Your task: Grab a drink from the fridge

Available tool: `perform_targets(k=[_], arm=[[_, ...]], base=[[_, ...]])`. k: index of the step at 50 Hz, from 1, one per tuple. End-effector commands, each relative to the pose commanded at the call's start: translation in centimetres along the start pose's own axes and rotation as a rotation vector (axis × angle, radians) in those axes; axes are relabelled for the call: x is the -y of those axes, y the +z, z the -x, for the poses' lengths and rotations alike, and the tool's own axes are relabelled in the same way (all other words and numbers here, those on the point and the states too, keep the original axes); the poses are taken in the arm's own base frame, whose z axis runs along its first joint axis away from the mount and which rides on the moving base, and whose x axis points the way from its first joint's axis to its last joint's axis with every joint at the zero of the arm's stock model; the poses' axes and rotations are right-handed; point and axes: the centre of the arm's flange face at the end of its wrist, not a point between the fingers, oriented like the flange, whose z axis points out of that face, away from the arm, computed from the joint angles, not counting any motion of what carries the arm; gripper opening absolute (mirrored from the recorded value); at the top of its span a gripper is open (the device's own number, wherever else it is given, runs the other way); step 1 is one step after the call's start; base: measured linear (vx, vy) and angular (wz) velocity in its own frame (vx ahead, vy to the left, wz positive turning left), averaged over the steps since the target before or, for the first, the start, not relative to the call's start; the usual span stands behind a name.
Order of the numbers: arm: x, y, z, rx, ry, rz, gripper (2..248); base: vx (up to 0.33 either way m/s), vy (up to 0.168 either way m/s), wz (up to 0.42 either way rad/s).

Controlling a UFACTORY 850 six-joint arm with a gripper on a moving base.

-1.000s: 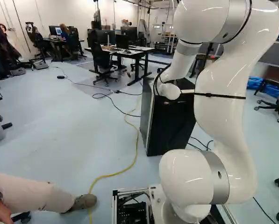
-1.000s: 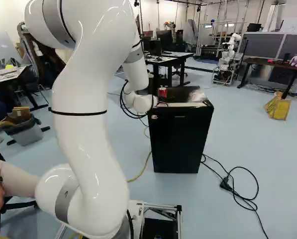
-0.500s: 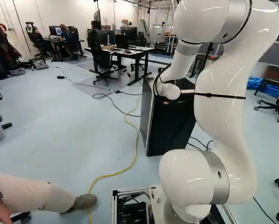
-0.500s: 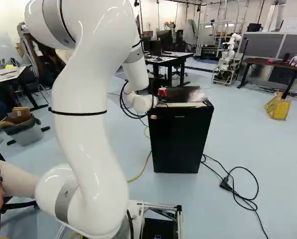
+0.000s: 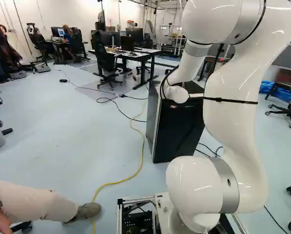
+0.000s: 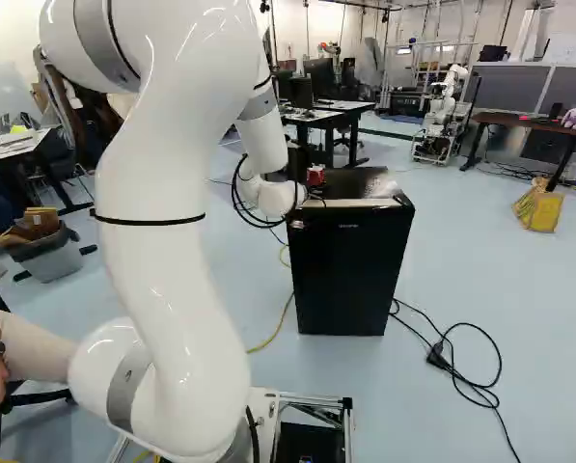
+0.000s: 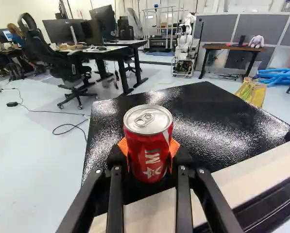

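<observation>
**Where the black gripper [image 6: 310,190] meets the fridge top, a red can is held**

As seen in the wrist view, both fingers of the gripper [image 7: 147,151] are closed on the red can [image 7: 149,145], an orange pad [image 7: 122,145] pressed to either side. The can stands upright over the fridge top [image 7: 203,116], near the pale strip [image 7: 251,177] along the front edge. Whether its base touches the surface cannot be told.

Markings: pale block lettering [image 7: 153,156] runs across the can's red side, with a star-shaped emblem [image 7: 152,172] below it. The silver lid [image 7: 147,119] carries a pull tab. The front of the black fridge [image 6: 350,275] bears a small pale label [image 6: 348,227] near its upper edge and a round red-and-white mark [image 6: 299,226] at the upper corner nearer the arm; both are too small to read.

Surroundings: in the right base view, a black cord [image 6: 480,391] with a bulky plug [image 6: 438,357] lies on the floor to the right of the fridge. In the left base view, a yellow cable [image 5: 135,175] curves along the floor to the left of the fridge. Beyond, the wrist view shows an office chair [image 7: 67,65], desks with monitors [image 7: 102,22], another robot [image 7: 184,43] and a plush toy [image 7: 256,41] on a dark table [image 7: 232,47].
</observation>
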Motion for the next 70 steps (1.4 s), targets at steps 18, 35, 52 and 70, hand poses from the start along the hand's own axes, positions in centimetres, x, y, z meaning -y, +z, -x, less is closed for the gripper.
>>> perform_targets(k=[18,35,52,70], arm=[[0.1,-0.7,-1.8,-0.034,0.003,-0.003,97],[0.2,-1.2,-1.8,-0.033,0.001,-0.007,97],[0.7,-2.8,-1.6,-0.027,-0.007,-0.022,97],[1.4,-6.0,-1.1,-0.016,-0.022,-0.05,97]], base=[[0.0,0.0,0.0],[0.0,0.0,0.0],[0.0,0.0,0.0],[0.0,0.0,0.0]])
